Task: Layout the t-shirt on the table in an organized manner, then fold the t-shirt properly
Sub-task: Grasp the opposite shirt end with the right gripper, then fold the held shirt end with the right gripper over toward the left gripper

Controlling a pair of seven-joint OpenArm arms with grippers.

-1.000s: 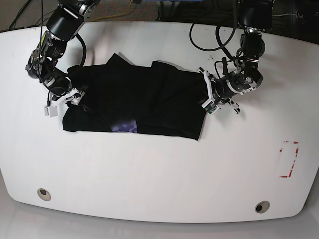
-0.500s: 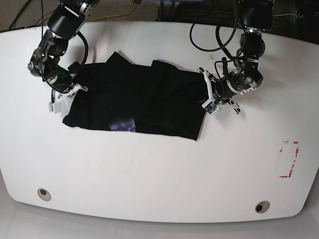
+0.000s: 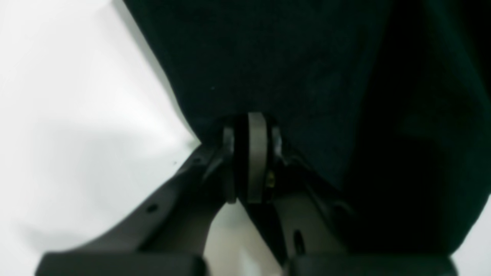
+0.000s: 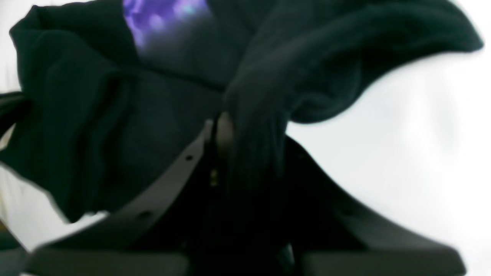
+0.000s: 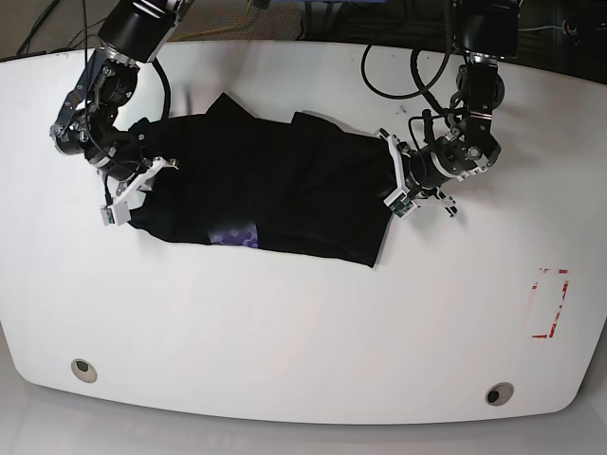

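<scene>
The glossy white table (image 5: 303, 332) carries a red outline mark (image 5: 550, 303) and two metal inserts (image 5: 83, 368); the black t-shirt (image 5: 275, 194) lies spread across its far half; wrist views alone show the left gripper (image 3: 249, 153) and right gripper (image 4: 226, 134) each clamped on cloth; its purple patch (image 4: 165, 15) shows there too.

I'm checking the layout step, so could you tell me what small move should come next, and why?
Probably draw the right gripper outward, away from the left gripper. Both are shut on opposite ends of the t-shirt, which lies bunched and creased on the table, its purple patch folded at the near edge.
</scene>
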